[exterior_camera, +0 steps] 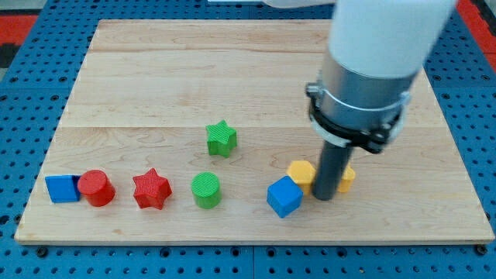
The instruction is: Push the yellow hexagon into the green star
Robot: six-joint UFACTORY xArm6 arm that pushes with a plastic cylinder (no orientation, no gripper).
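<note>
1. The wooden table (155, 77) carries every block; there are no containers on it.
2. My tip (325, 197) is down on the table between two yellow pieces, with no jaws to speak of, only a bare rod.
3. The yellow hexagon (301, 172) sits touching the tip's left side; another yellow block (347, 178) peeks out on its right, shape unclear.
4. The blue cube (284, 196) rests just beside the hexagon, lower left.
5. The green star (222, 139) lies well apart, up and left.
6. Along the view's bottom left: green cylinder (206, 190), red star (151, 189), red cylinder (96, 187), blue block (62, 188).
</note>
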